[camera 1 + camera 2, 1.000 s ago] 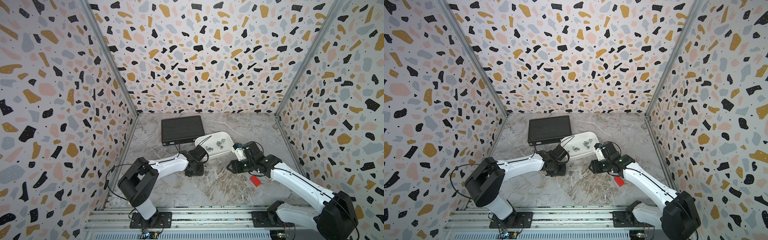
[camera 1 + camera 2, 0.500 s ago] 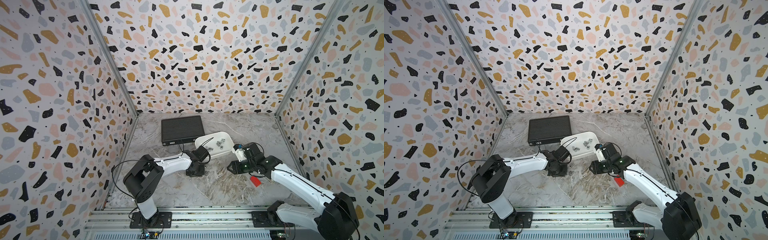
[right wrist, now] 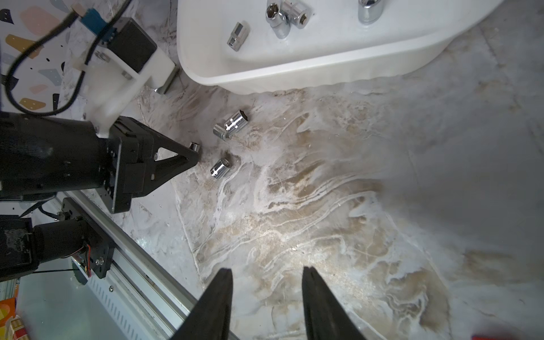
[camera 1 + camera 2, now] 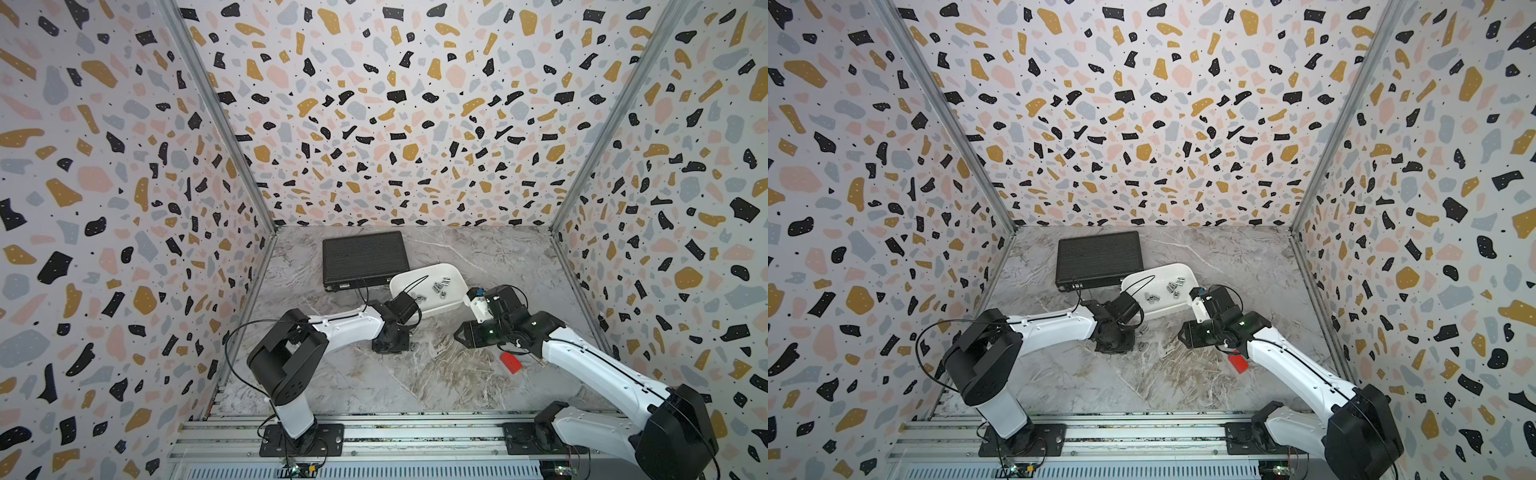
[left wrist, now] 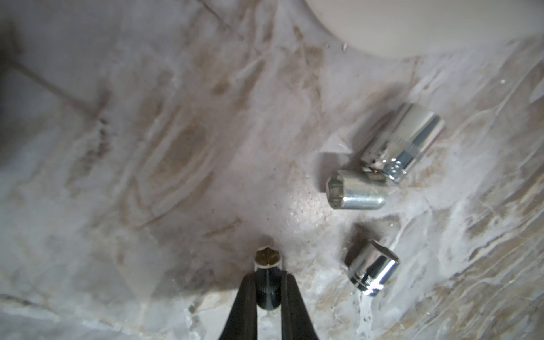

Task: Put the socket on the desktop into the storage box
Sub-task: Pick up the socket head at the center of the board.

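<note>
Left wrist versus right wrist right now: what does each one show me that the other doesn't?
Left wrist only: both fingers of the left tool pressed against the sides of a socket, so it is shut on it. Right wrist only: the right tool open and empty, and sockets lying inside the storage box. Both: three loose sockets on the desktop beside the box's wall.

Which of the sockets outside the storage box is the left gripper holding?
The slimmest socket, clamped in the left gripper. The other three lie free on the desktop: a touching pair and a lone one.
</note>
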Controlling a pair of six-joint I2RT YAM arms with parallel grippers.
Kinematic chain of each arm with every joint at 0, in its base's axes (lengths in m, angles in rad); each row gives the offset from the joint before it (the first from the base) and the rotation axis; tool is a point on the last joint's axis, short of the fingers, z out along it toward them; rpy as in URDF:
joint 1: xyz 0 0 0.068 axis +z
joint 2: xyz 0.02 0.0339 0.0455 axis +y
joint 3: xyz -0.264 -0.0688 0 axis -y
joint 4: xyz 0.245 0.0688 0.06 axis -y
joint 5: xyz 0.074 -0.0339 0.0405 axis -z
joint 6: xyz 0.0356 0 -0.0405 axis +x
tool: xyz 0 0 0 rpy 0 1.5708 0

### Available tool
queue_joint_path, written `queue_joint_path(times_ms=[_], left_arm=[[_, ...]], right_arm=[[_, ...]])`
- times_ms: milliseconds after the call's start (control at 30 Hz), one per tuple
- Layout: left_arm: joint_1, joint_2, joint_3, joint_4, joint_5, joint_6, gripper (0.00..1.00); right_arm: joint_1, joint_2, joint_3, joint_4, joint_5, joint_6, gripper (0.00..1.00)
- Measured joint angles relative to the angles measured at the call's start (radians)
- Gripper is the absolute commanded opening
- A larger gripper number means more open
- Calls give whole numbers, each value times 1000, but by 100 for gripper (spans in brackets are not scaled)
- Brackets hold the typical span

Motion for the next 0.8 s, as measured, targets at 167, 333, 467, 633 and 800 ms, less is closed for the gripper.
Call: queue_joint_path(times_ms=[167, 333, 467, 633, 800], left_arm=[[0, -4, 0, -2, -7, 11, 3], [0, -40, 0, -13, -18, 21, 3], [0, -92, 0, -21, -19, 26, 2], [0, -130, 1, -37, -22, 35, 2], [0, -136, 43, -69, -22, 51, 3]], right_arm=[[0, 0, 0, 5, -1, 2, 44], [0, 0, 0, 6, -2, 3, 44], [0, 0, 0, 7, -7, 3, 44], [0, 0, 0, 8, -17, 4, 44], [0, 0, 0, 20, -40, 7, 44]])
